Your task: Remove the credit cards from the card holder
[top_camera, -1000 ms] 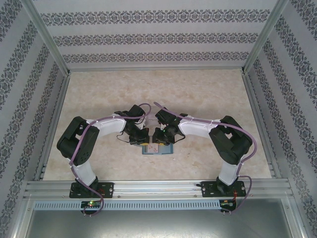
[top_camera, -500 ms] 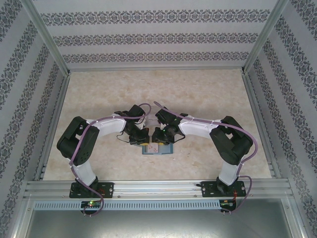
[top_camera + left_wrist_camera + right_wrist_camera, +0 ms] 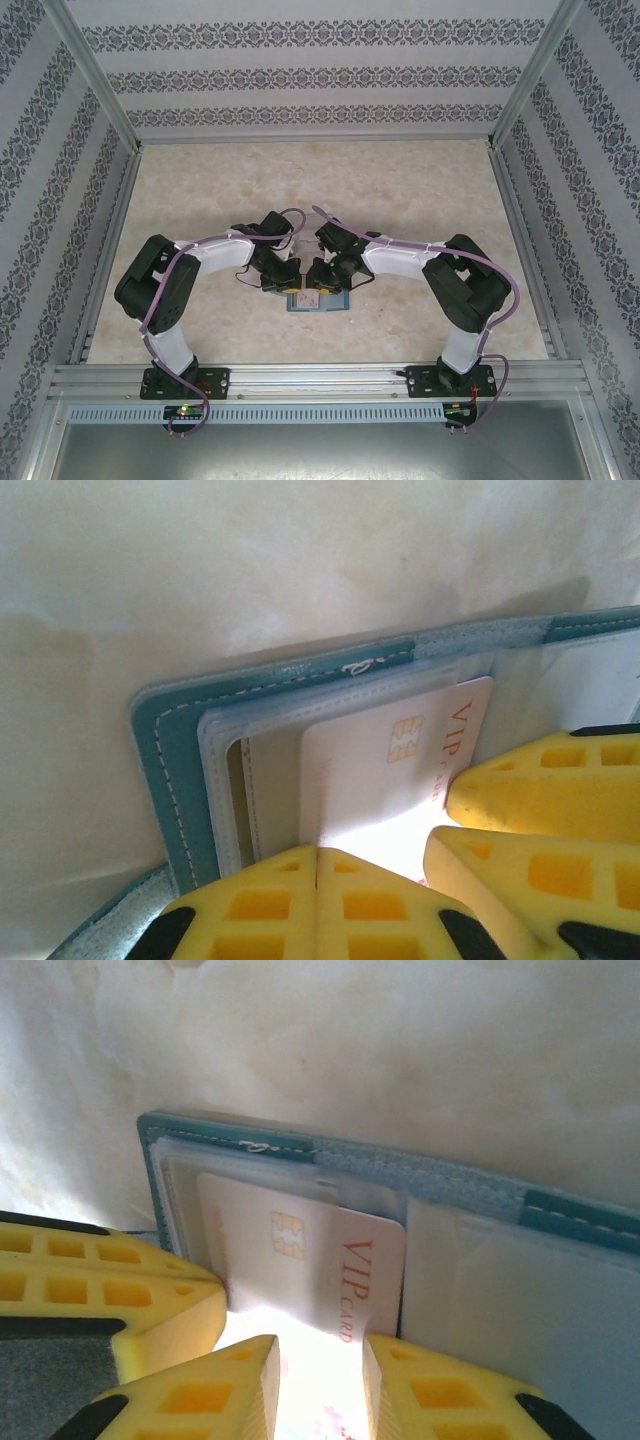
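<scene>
The fingers of the left gripper (image 3: 317,858) are bright yellow with black parts behind them, and the right gripper (image 3: 320,1360) has the same yellow. Just beyond these fingertips, the card holder (image 3: 165,780) is teal-blue with a line of pale stitching along its edge. Its inner pockets (image 3: 225,780) are milky clear. The credit card (image 3: 370,770) in front of the left fingertips is white with a faint pink tone. It carries a gold chip and orange-red letters "VIP". The table (image 3: 400,1040) beyond the fingers is cream with soft beige marbling. The arms (image 3: 170,290) are black and white, with purple cables (image 3: 215,240). The walls (image 3: 320,75) are white with dark floral bands.
</scene>
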Tool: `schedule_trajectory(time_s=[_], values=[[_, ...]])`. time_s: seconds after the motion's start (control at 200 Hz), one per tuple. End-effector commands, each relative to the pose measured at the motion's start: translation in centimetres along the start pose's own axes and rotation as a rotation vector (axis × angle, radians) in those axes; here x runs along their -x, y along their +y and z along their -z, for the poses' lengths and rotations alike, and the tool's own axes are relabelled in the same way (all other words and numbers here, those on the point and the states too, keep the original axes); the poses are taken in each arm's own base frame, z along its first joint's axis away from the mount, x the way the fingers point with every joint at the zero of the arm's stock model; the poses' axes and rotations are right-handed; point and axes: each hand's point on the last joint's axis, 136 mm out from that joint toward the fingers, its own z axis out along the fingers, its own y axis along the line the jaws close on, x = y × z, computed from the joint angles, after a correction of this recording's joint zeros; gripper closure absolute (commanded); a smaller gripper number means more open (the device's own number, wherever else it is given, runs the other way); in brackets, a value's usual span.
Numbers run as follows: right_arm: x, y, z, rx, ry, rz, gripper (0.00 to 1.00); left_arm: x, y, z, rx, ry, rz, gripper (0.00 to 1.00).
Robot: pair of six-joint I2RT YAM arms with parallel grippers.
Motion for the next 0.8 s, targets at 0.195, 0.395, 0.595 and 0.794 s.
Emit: schedule_trajectory(time_s=[0.195,0.395,0.595,0.794], values=[[0.1,-1.6,1.0,-0.115,-0.032,0.02,0.71,-1.3,1.9,-0.6,0.089,0.042,0.014,1.0],[0.1,-1.2,1.1,-0.097,-0.03,0.027,0.71,-1.2,1.9,-0.6,0.092,0.038,0.015,1.0],[0.0,-1.3,0.2,-0.029,-0.012,-0.003,0.71,-1.3,2.6,-1.0,0.118,0.048,0.015,1.0],[0.3,-0.4,0.3,0.1,-0.016,-0.025,0.71,-1.7,3.6,-1.3,0.156,0.069,0.013,1.0]])
